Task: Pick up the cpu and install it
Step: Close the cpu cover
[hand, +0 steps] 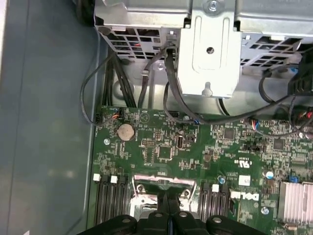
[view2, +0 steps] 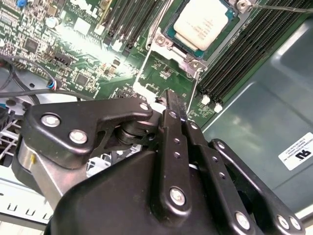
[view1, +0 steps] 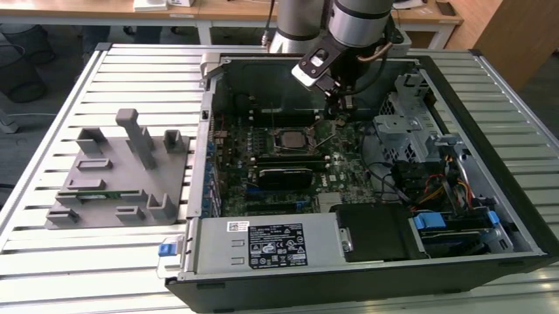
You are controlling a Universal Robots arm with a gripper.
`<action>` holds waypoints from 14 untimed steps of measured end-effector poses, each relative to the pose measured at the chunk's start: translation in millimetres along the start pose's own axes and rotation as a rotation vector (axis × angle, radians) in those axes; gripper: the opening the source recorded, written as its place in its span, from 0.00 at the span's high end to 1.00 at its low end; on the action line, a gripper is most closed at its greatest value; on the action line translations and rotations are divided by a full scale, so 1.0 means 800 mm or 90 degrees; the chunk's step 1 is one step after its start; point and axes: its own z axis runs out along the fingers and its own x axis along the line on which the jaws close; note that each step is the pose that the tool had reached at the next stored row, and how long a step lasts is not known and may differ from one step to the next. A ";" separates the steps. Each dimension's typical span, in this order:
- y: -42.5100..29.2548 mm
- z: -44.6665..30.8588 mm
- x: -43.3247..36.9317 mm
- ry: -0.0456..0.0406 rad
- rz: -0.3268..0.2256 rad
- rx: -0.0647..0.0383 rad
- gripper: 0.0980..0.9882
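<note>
Gripper (view2: 171,95) is down inside the PC case (view1: 349,291). Tips pressed together, nothing seen between them. Tips sit at the free edge of the raised socket flap (view2: 191,63); touching or just shy, can't tell.

Cpu (view2: 203,22) lies in its socket just beyond the tips, on the far side of the flap, silver top up, uncovered. Flap is up, so cpu not clamped yet.

Risks (my read):
- Tips slip off the flap edge and scrape the board (hand: 166,147) or small parts beside the gripper. Cause: thin edge, narrow contact.
- Flap comes down w/ cpu not flat in socket, giving bent pins. Seating can't be confirmed from here.
- Latch wire (view2: 281,7) past the cpu may snag the flap if it lies in the path.
- Loose cables (hand: 124,88) ahead of the gripper could catch on a wide swing.

Hidden/unclear:
- Tip-to-flap contact is covered by the gripper's own links in both wrist views.
- Cpu is cut off at the picture edge in the second wrist view, so orientation mark not readable.
- Exterior view: socket beside the gripper (view1: 342,111) is too dark to judge; prob. the cpu is inside.
</note>
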 end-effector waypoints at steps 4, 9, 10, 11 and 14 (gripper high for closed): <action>0.0047 0.0014 0.000 -0.0001 -0.008 0.001 0.99; 0.0109 0.0031 0.000 -0.0018 -0.009 0.001 0.99; 0.0122 0.0034 0.000 -0.0019 -0.009 0.001 0.99; 0.0136 0.0037 0.000 -0.0020 -0.009 0.001 0.99; 0.0182 0.0045 0.002 -0.0028 -0.009 0.001 0.99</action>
